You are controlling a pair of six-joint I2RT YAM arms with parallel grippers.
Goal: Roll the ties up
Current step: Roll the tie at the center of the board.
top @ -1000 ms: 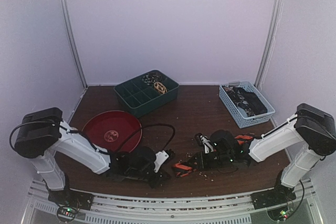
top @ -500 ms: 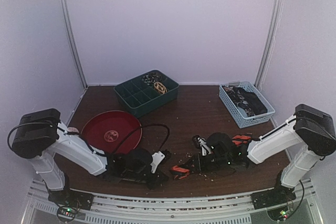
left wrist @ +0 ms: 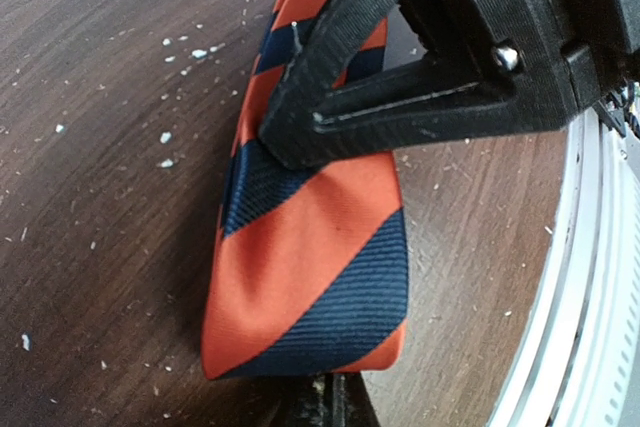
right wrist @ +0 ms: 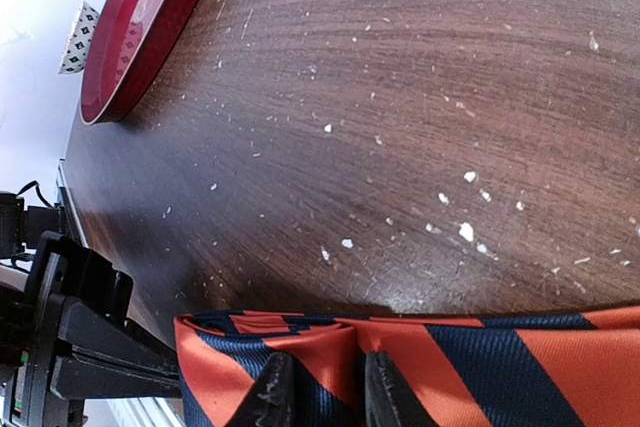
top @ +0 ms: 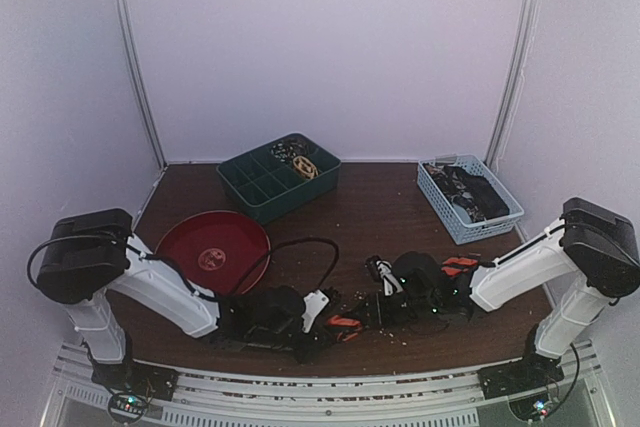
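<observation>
Two arms reach low across the front of a dark wooden table (top: 370, 207), working one striped tie (left wrist: 300, 277) between them. The left gripper (left wrist: 328, 402) is closed tight, its fingertips pressed together at the tie's blunt end, pushing against the raised, folded fabric. The right gripper (right wrist: 325, 395) stands only narrowly parted, its two tips straddling a fold of the orange-and-navy band and holding it against the table. Seen from above, the tie lies near the front edge, a short orange stretch showing between the two grippers, with another orange patch beside the right arm's wrist further right.

Compared with a second ago, the grippers have drawn closer together: the left one has slid to the right, after dipping back leftward half a second ago, and the right one has edged left. The strip of tie visible between them is shorter than before. The left arm's upper housing has also swung a little toward the centre, and the black cable (top: 300, 244) looping off it has shifted a little to the right. A red plate (top: 190, 237), a green bin (top: 285, 202) at the back and a blue basket (top: 455, 222) at the right sit where they did. White specks (right wrist: 465, 232) litter the table around the tie.
</observation>
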